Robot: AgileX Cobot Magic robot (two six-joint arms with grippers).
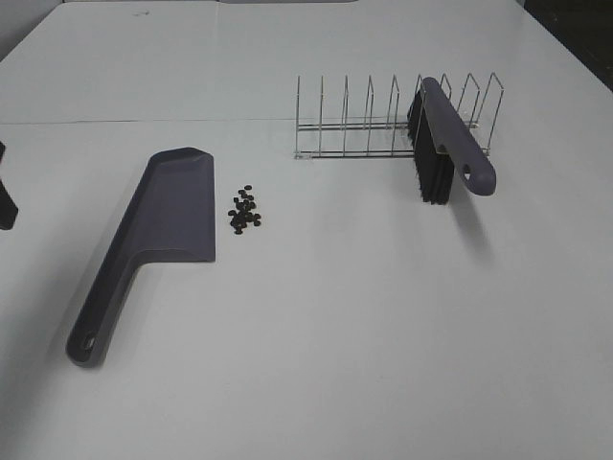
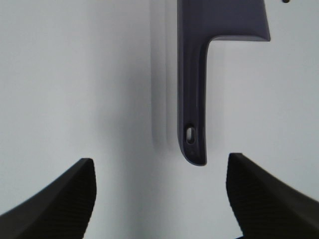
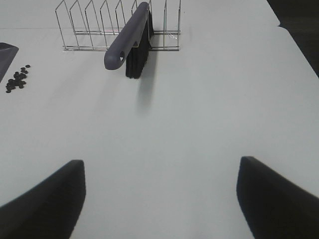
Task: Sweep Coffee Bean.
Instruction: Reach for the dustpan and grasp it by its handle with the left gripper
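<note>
Left gripper [image 2: 159,169]: jaws are standing wide apart, holding nothing; it is looking end-on at the dustpan [image 1: 172,206] from the handle side.
Dustpan handle [image 2: 192,99]: is pointing back at the left gripper, hang-hole end nearest, sitting a little off the centre line toward one finger. Its long axis is running roughly along that gripper's line of approach.
Dustpan: is lying flat on the table [image 1: 383,335], not being touched by anything.
Coffee bean [image 1: 244,209]: is lying as a loose cluster just beside the dustpan's pan, on the edge facing the brush [image 1: 450,134], not touching it. None are in the pan yet.
Right gripper [image 3: 162,169]: jaws are also standing apart and empty; it is well apart from the dustpan, out past the beans.
Brush: is leaning in the wire rack [image 1: 345,151], bristles down, handle slanting out toward the right gripper. It is well apart from the dustpan, with the beans in between.
Nearer arm (judgement): left is lining up for the dustpan handle, right for the brush handle.
Sweep direction (judgement): beans are needing a push from the brush side toward the dustpan.
</note>
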